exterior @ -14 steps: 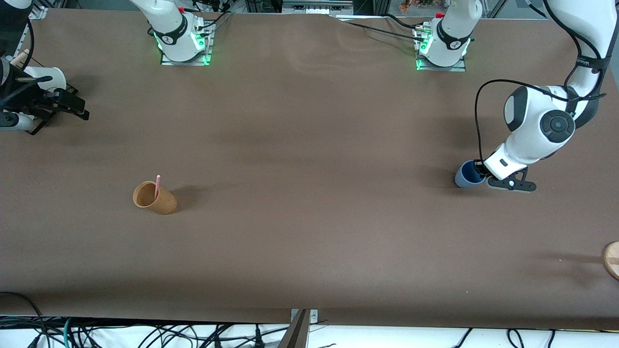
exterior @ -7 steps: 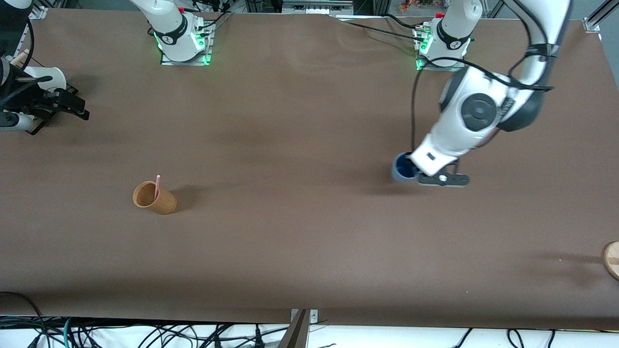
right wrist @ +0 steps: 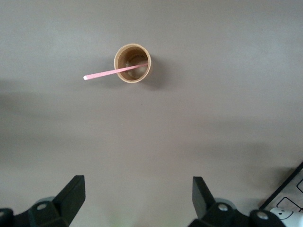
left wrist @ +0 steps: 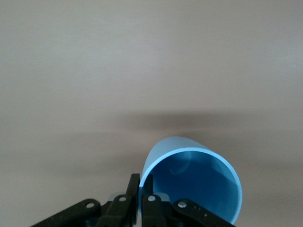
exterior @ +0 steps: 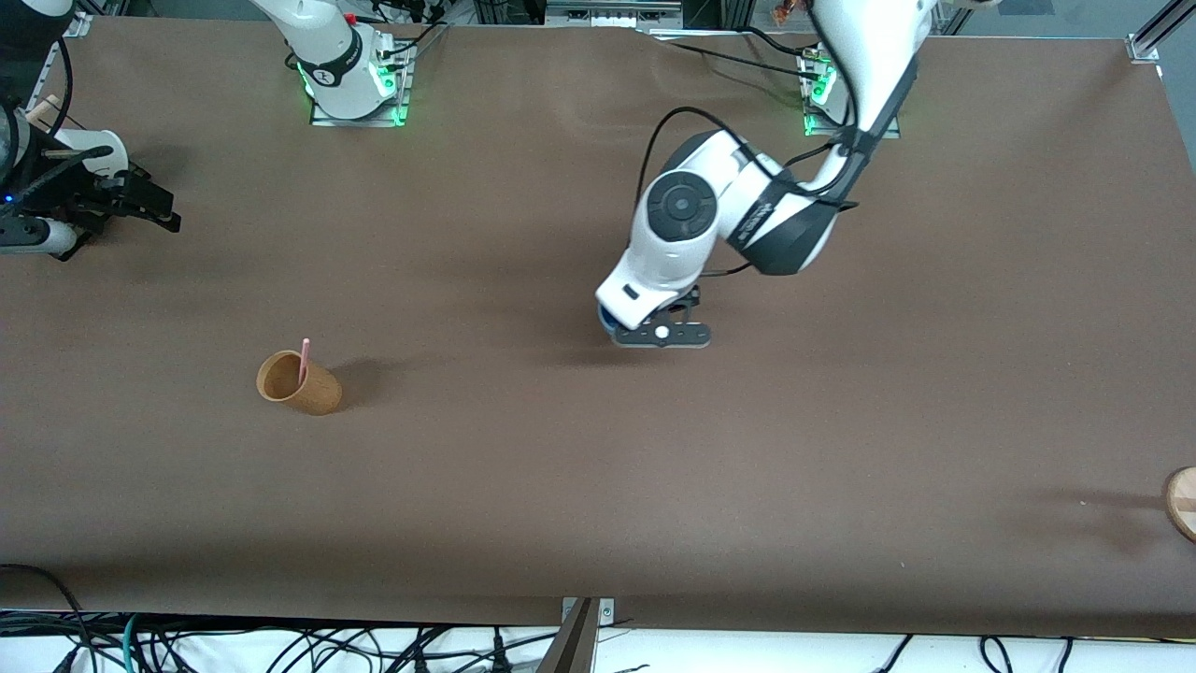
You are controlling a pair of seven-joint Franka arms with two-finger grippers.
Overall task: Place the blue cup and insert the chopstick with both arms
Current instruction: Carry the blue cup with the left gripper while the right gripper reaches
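My left gripper [exterior: 658, 333] is shut on the rim of the blue cup [exterior: 606, 323] and holds it just above the middle of the table; my arm hides most of the cup in the front view. In the left wrist view, the fingers [left wrist: 135, 182] pinch the wall of the cup [left wrist: 199, 182], one inside and one outside. The pink chopstick [exterior: 304, 360] leans in the tan cup [exterior: 299, 383], toward the right arm's end of the table. My right gripper [exterior: 154, 207] waits open and empty at that end. Its wrist view shows the open gripper [right wrist: 137, 185], the tan cup [right wrist: 132, 63] and the chopstick [right wrist: 106, 73].
A round wooden piece [exterior: 1182, 500] lies at the table's edge at the left arm's end. A white object [exterior: 93, 150] sits beside my right gripper. The two green-lit bases [exterior: 355, 75] stand along the table's robot side.
My left arm has swept from its own end of the table toward the middle, carrying the blue cup. The right arm, tan cup and chopstick have stayed put.
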